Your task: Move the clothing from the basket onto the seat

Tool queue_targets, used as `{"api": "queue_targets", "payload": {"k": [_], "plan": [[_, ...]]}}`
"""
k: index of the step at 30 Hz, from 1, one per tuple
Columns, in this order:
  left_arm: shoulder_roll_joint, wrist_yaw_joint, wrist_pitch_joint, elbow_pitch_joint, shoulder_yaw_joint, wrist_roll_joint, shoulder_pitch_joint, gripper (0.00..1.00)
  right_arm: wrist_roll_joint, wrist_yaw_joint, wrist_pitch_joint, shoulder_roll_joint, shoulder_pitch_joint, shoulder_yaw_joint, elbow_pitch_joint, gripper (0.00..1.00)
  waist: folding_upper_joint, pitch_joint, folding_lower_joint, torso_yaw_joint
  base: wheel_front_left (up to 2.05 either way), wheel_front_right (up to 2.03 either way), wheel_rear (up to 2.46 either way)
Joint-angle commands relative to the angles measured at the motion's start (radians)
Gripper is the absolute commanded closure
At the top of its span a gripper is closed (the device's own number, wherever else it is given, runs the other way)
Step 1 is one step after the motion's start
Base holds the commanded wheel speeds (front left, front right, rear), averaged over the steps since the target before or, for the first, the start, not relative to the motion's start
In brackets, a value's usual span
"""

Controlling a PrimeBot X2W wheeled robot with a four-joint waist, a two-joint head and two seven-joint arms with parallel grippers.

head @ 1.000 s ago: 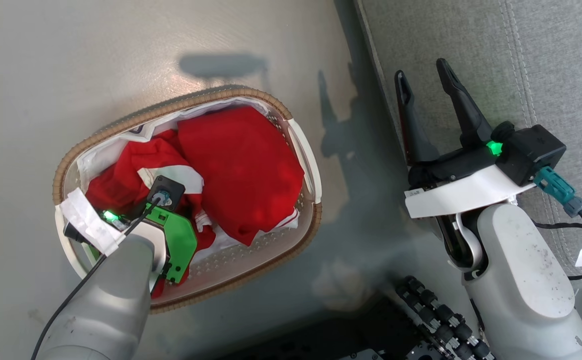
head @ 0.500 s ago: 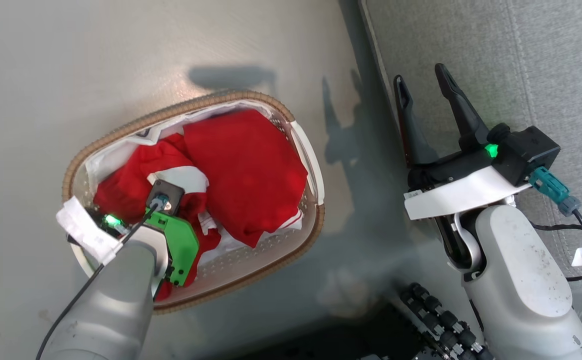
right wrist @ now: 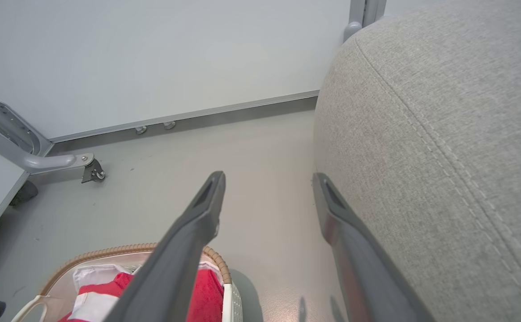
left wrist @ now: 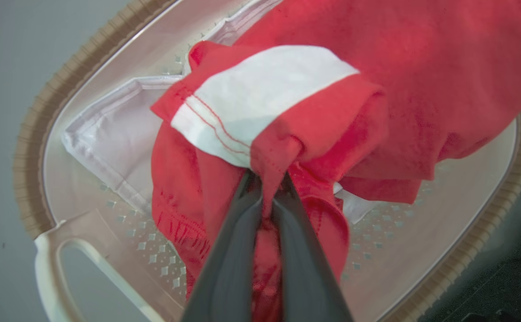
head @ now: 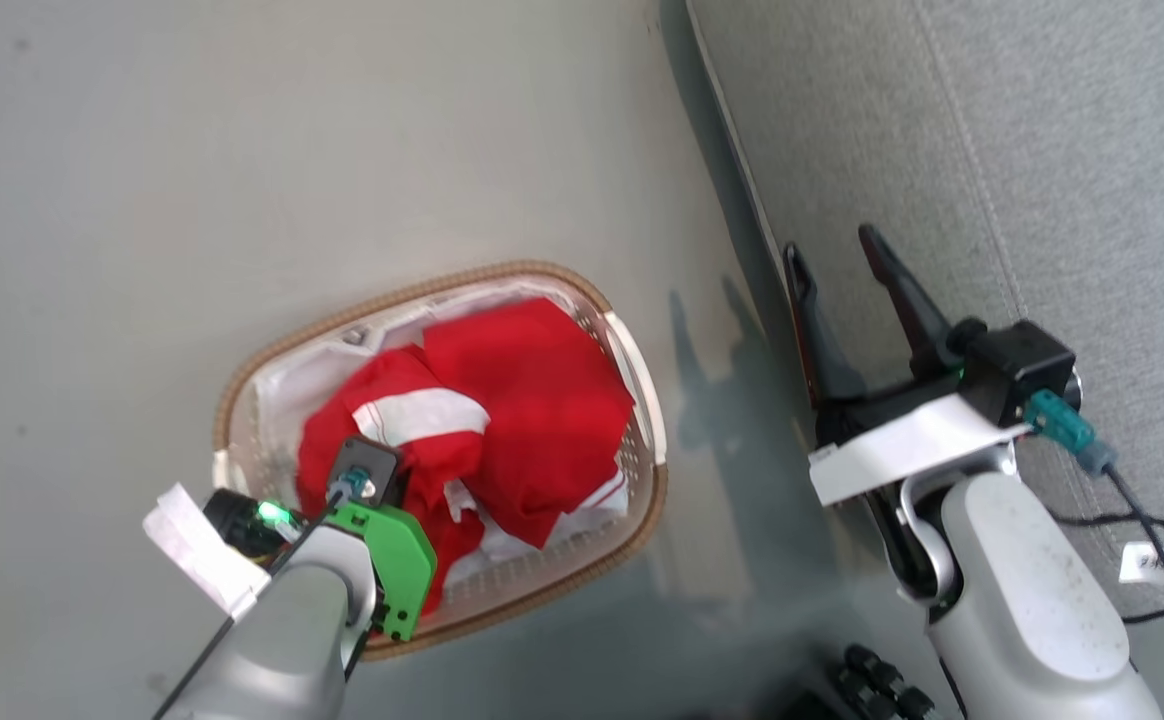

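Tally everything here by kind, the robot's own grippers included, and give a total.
Red garments: 2
Basket: 1
White liner: 1
Sofa cushion: 1
Grippers: 2, left gripper and right gripper
Total: 7

Left arm: grey forearm reaching forward, wrist tipped down
Left gripper: jaws pressed together on a fold of the clothing
Right arm: pale forearm raised
Right gripper: jaws spread wide, holding nothing

Glossy grey floor, pale wall
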Motion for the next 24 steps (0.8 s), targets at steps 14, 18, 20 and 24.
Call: {"api": "queue_targets", "payload": {"k": [14, 18, 20, 24], "plan": [[-0.002, -0.004, -0.015, -0.305, -0.043, -0.133, 0.207, 1.00, -0.048, 0.000, -0.002, -0.004, 0.173, -0.024, 0.068, 0.00, -0.0001, -0.365, 0.0000, 0.152, 0.00, 0.00, 0.00], [-0.002, -0.004, -0.015, -0.378, -0.026, -0.128, 0.254, 1.00, -0.053, 0.000, -0.002, -0.004, 0.217, -0.025, 0.075, 0.00, -0.0001, -0.422, 0.0000, 0.168, 0.00, 0.00, 0.00], [-0.002, -0.004, -0.015, -0.412, -0.012, -0.131, 0.275, 1.00, -0.053, 0.000, -0.002, -0.004, 0.236, -0.025, 0.080, 0.00, -0.0001, -0.448, 0.0000, 0.174, 0.00, 0.00, 0.00], [-0.002, -0.004, -0.015, -0.487, 0.004, -0.143, 0.311, 1.00, -0.054, 0.000, -0.002, -0.004, 0.272, -0.017, 0.088, 0.00, -0.0001, -0.501, 0.0000, 0.184, 0.00, 0.00, 0.00]]}}
